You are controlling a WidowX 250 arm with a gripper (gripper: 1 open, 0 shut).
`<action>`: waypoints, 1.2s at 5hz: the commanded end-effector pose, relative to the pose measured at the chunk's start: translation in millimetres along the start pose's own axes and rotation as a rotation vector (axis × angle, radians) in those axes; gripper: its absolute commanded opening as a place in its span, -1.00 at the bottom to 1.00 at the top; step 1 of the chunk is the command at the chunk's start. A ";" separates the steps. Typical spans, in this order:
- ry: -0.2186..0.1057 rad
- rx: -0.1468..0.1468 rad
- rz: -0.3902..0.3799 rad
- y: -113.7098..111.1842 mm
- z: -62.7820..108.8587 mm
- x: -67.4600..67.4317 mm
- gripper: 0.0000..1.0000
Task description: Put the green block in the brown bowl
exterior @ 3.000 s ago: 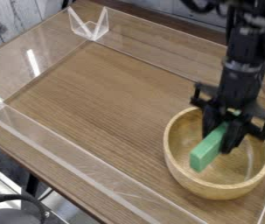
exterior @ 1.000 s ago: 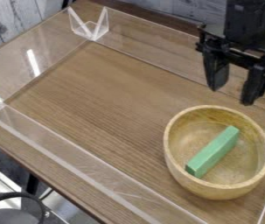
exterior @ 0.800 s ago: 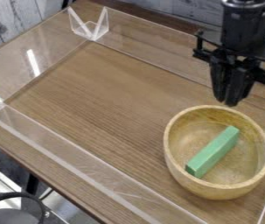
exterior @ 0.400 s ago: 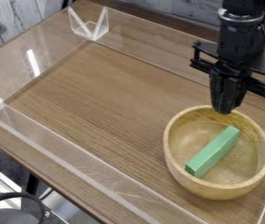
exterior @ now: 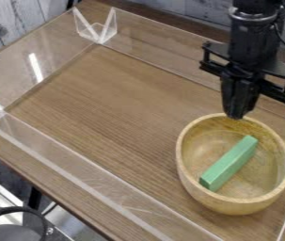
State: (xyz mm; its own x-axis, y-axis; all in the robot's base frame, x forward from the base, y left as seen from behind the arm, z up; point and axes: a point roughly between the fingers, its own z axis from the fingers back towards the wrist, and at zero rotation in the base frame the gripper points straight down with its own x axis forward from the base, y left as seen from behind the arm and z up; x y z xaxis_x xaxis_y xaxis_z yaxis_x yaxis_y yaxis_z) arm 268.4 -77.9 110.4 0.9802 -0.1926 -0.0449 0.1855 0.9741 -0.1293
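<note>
The green block lies slanted inside the brown bowl at the near right of the worktop; the tool, closed and empty, hangs above the bowl's far rim

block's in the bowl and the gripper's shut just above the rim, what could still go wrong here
1. The shut gripper hangs just over the far rim of the brown bowl; dropping lower could knock or tip the bowl.
2. The green block lies slanted against the bowl's inner wall, so a jolt might shift it, though it would probably stay inside.
3. The bowl sits near the table's corner, beside the clear wall; a hard nudge could push it toward the edge.
</note>
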 end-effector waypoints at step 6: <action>-0.018 0.009 0.042 27.1 0.6 8.5 -1.00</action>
State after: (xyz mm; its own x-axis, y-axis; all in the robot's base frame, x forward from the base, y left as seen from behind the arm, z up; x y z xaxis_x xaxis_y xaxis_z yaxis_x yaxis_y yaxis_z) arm 275.7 -55.2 97.6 0.9852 -0.1563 -0.0708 0.1471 0.9817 -0.1211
